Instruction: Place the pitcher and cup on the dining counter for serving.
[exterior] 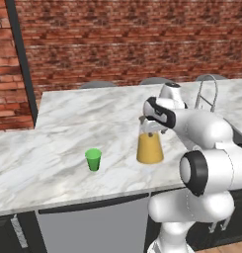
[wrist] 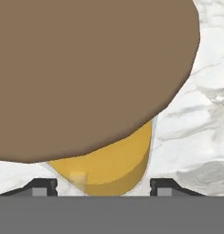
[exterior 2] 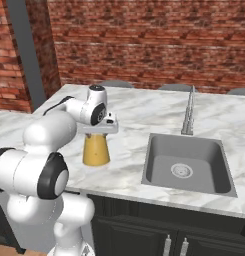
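Note:
The pitcher [exterior: 150, 148] is a clear glass cone with orange liquid, standing upright on the dining counter [exterior: 48, 143] near its front edge. My gripper [exterior: 151, 130] hangs straight down over its top, hiding the lid in the right base view. In the hand view the brown lid [wrist: 86, 68] looms close. The orange body [wrist: 109, 169] sits between my two fingertips [wrist: 45, 185], which straddle it with little room on either side, and the gripper [wrist: 106, 186] still looks open. The small green cup [exterior: 93, 159] stands upright to the pitcher's left, about a hand's width away.
A steel sink [exterior 2: 186, 165] with an arched faucet [exterior 2: 188, 112] is set into the marble right of the pitcher [exterior 2: 96, 150]. Grey stool backs [exterior: 98, 84] show beyond the far edge, before a brick wall. Bare marble lies left of the cup and behind both.

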You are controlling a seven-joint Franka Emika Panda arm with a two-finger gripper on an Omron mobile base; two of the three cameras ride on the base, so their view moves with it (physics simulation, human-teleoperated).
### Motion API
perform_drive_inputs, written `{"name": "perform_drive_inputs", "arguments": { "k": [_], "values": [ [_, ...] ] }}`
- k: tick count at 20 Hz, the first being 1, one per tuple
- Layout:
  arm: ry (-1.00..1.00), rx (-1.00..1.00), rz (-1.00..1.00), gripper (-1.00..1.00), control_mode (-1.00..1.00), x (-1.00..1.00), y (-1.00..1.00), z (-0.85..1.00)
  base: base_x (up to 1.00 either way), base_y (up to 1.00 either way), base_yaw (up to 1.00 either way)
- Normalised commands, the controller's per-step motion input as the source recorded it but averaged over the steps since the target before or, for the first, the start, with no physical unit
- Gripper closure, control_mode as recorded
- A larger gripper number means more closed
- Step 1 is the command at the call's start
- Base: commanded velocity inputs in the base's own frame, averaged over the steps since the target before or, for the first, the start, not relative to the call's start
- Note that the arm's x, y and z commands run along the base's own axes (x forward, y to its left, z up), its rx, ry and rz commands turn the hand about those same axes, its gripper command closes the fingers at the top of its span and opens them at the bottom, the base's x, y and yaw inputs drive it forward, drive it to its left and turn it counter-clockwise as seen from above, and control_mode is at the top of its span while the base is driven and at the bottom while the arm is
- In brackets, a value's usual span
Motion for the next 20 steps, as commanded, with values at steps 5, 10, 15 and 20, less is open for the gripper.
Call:
{"name": "perform_drive_inputs", "arguments": {
  "k": [5, 10, 15, 20],
  "values": [
    [0.0, 0.0, 0.17, 1.0, -1.0, 0.0, 0.26, -0.51, 0.0, 0.0, 0.0],
    [0.0, 0.0, 0.11, 1.0, -1.0, 0.0, 0.07, -0.25, 0.0, 0.0, 0.0],
    [-0.04, 0.0, 0.0, 1.0, -1.0, -0.06, 0.0, -0.01, 0.0, 0.0, 0.0],
    [-0.25, 0.0, 0.0, 1.0, -1.0, -0.64, 0.0, 0.09, 0.0, 0.0, 0.0]
  ]
}}
